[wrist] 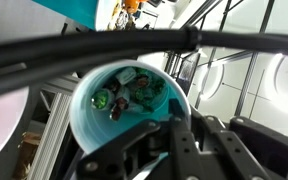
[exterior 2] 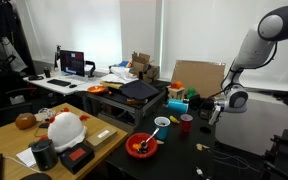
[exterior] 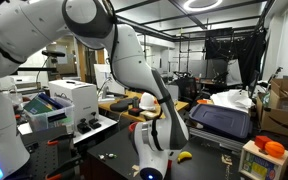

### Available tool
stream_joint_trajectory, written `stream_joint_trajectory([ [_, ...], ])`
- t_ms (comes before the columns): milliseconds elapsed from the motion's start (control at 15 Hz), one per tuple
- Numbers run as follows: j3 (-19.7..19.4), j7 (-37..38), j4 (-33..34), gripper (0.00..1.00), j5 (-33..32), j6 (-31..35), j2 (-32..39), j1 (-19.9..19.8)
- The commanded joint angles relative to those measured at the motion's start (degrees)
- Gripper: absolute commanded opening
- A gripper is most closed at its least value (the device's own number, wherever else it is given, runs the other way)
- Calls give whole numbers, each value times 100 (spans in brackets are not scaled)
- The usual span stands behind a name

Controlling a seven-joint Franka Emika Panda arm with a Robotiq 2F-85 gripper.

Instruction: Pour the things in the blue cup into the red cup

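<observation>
In the wrist view the blue cup (wrist: 124,112) fills the middle with its mouth turned toward the camera. Small green, dark and red bits (wrist: 130,90) lie inside it. My gripper (wrist: 169,128) is shut on the cup's wall at its right side. In an exterior view the gripper (exterior 2: 216,112) hangs at the table's far right end, just right of the red cup (exterior 2: 186,123), which stands upright on the dark tabletop. The held cup sticks out to the left of the fingers there.
A low red bowl (exterior 2: 141,146) with a spoon and a blue cup (exterior 2: 162,123) stand left of the red cup. Behind them are a black case (exterior 2: 142,92) and a cardboard box (exterior 2: 196,76). Black cables (wrist: 84,50) cross the wrist view.
</observation>
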Motion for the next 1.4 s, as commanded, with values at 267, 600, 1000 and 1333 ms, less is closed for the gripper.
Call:
stream_joint_trajectory([
  [267, -67, -97, 19, 1, 119, -376, 105, -61],
  [600, -73, -100, 35, 1, 114, -561, 195, -92],
  [1000, -80, -73, 84, 1, 133, -687, 292, -99],
  [1333, -70, -45, 181, 1, 200, -644, 356, -78],
])
